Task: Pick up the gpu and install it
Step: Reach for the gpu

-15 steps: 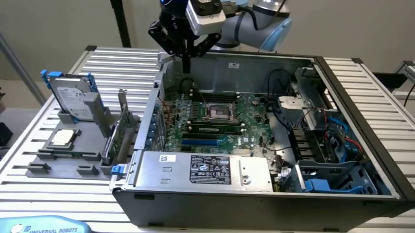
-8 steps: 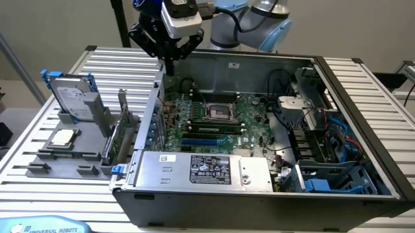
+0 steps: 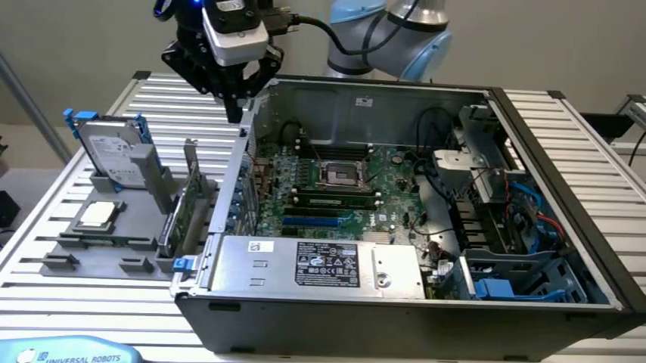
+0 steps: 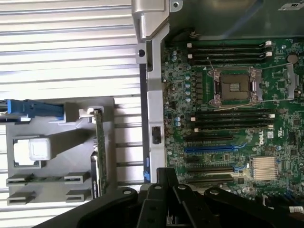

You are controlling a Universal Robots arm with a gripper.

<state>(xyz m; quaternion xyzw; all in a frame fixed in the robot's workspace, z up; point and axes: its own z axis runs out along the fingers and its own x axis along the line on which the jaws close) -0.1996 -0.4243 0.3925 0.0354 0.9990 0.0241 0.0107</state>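
Note:
The gpu (image 3: 184,206) stands on its long edge in a slot of the grey holder (image 3: 76,246), on the exterior view's left beside the open computer case (image 3: 404,310). It is a thin green card with a silver bracket at its far end. In the wrist view the gpu (image 4: 100,147) appears edge-on as a narrow green strip. My gripper (image 3: 235,112) hangs above the case's rear corner wall, higher than the card and behind it. Its black fingers meet at a point with nothing between them. In the wrist view the gripper (image 4: 167,176) is over the case's wall.
A silver hard drive (image 3: 111,155) with blue rails and a square CPU chip (image 3: 98,214) share the holder. Inside the case lie the green motherboard (image 3: 333,189) with a blue expansion slot (image 3: 318,221), the power supply (image 3: 313,265) and cables on the exterior view's right.

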